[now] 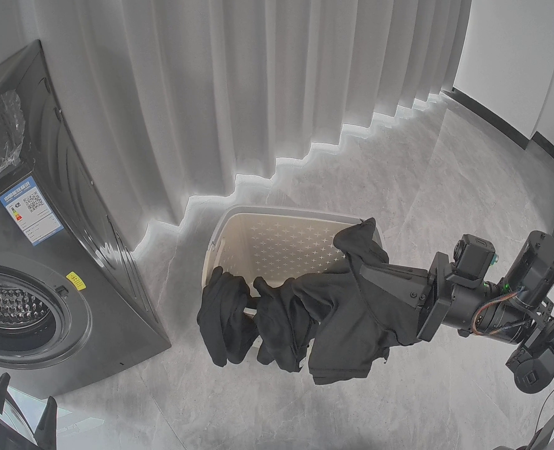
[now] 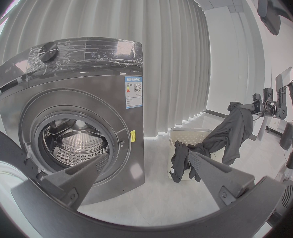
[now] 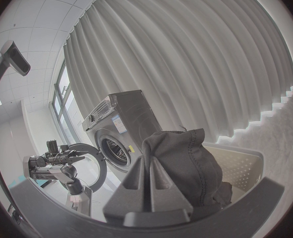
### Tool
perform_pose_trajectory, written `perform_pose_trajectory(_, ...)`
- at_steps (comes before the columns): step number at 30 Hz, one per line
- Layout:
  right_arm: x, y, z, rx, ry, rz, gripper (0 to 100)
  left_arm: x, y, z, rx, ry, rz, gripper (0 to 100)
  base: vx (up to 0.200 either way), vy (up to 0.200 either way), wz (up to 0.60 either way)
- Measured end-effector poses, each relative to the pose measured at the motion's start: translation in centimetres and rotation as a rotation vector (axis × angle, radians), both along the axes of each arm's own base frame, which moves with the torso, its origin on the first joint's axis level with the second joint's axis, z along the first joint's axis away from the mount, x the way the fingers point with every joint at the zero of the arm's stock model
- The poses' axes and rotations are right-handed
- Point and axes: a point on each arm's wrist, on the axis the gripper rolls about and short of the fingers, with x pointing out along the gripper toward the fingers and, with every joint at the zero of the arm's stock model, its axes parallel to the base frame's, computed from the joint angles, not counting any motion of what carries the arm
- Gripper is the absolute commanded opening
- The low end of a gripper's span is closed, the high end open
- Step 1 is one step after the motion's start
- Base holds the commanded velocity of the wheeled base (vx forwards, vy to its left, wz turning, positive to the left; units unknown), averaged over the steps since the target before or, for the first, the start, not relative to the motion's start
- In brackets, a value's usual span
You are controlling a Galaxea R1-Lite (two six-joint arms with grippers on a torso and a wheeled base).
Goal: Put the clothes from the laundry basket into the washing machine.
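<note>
My right gripper [image 1: 369, 269] is shut on a black garment [image 1: 346, 310], holding it lifted above the cream laundry basket [image 1: 271, 245]. The cloth hangs down and trails over the basket's front rim, where a second dark bundle [image 1: 226, 323] droops outside. In the right wrist view the garment [image 3: 183, 162] bunches over the closed fingers [image 3: 149, 185]. The grey washing machine [image 1: 46, 270] stands at the left with its door open and the drum [image 2: 77, 142] showing. My left gripper [image 2: 143, 171] is open, low in front of the machine, holding nothing.
White curtains [image 1: 258, 64] hang behind the basket and machine. Pale tiled floor [image 1: 246, 401] stretches between the machine and the basket. The open round door [image 3: 98, 162] swings out at the machine's front.
</note>
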Motion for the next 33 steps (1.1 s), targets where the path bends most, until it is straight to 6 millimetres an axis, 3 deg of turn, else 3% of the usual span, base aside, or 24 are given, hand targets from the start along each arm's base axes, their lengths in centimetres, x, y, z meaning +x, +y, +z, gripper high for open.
perform_pose_trajectory(19, 0.0, 0.6, 0.3, 0.009, -0.014, 0.021, 0, 0.0, 0.0, 0.0, 0.002, 0.0, 0.0, 100, 0.0, 0.0, 0.0)
perform_pose_trajectory(25, 0.2, 0.6, 0.1, 0.002, -0.012, 0.007, 0, 0.0, 0.0, 0.0, 0.002, 0.0, 0.0, 100, 0.0, 0.0, 0.6)
perform_pose_trajectory(33, 0.9, 1.1, -0.4, 0.003, 0.008, -0.06, 0, 0.0, 0.0, 0.0, 0.002, 0.0, 0.0, 100, 0.0, 0.0, 0.0)
